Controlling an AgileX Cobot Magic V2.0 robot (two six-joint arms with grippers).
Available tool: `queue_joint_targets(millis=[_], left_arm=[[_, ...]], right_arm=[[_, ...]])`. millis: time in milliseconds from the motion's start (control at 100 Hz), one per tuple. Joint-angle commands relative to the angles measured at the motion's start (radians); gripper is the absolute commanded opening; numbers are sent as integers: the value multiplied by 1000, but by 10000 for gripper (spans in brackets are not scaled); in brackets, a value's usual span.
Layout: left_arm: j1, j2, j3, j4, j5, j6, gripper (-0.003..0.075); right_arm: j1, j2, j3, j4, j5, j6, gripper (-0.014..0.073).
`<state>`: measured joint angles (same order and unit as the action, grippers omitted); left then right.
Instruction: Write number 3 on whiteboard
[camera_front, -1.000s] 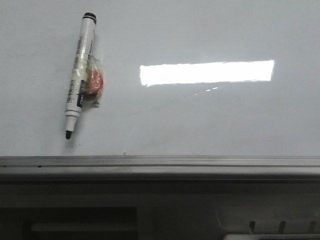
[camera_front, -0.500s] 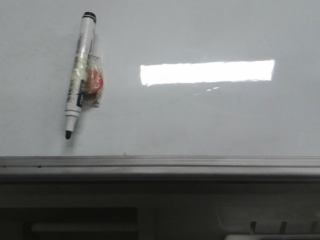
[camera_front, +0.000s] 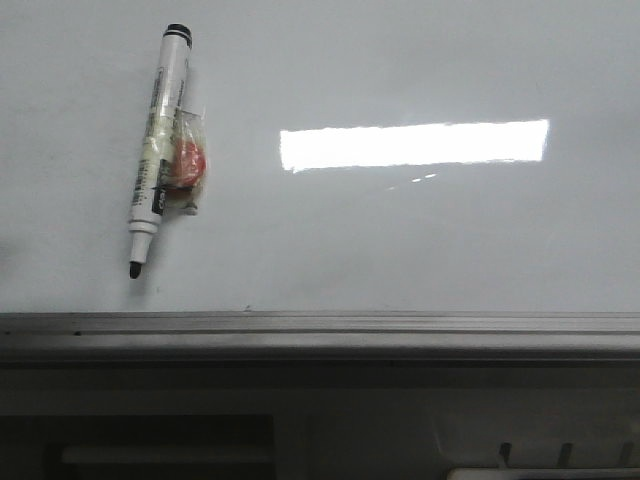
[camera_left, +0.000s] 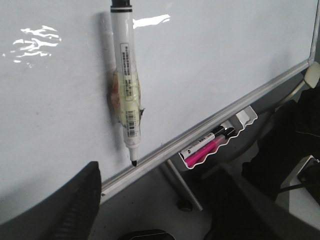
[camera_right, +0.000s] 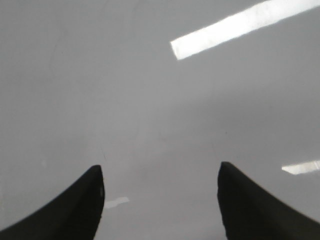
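Shiny pale grey is what we see most, because the whiteboard fills the upper two thirds of the front view, smooth and glossy, with one bright long patch of light on it. We count one marker on the board, near its left side and a little above the bottom edge. It is a white tube with black print, a black end at the top and a black tip pointing down, and it leans a bit. One small clear wrapper with something red inside is stuck just beside the marker, touching it. We see no drawn line on the board, so the number 3 is not there yet. One grey metal rail runs along the bottom edge of the board. In the left wrist view we see one wavy white tray below the board with a pink pen and a black pen lying in it. We count two grippers. The left gripper has its dark fingers spread wide apart with nothing between them, and the marker tip is beyond them. The right gripper also has its two dark fingers wide apart and holds nothing, facing bare board.
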<state>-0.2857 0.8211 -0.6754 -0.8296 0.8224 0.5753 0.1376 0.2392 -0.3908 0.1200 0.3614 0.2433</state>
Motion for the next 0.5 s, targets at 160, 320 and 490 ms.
queue_joint_targets(millis=[160, 320, 490], left_arm=[[-90, 123, -41, -17, -128, 20, 437], [-205, 195, -41, -16, -237, 17, 436], [-293, 254, -41, -24, -370, -3, 400]], right_arm=[[7, 21, -38, -2, -60, -14, 441], [7, 22, -36, -4, -58, -14, 441], [7, 22, -36, -4, -58, -14, 441]])
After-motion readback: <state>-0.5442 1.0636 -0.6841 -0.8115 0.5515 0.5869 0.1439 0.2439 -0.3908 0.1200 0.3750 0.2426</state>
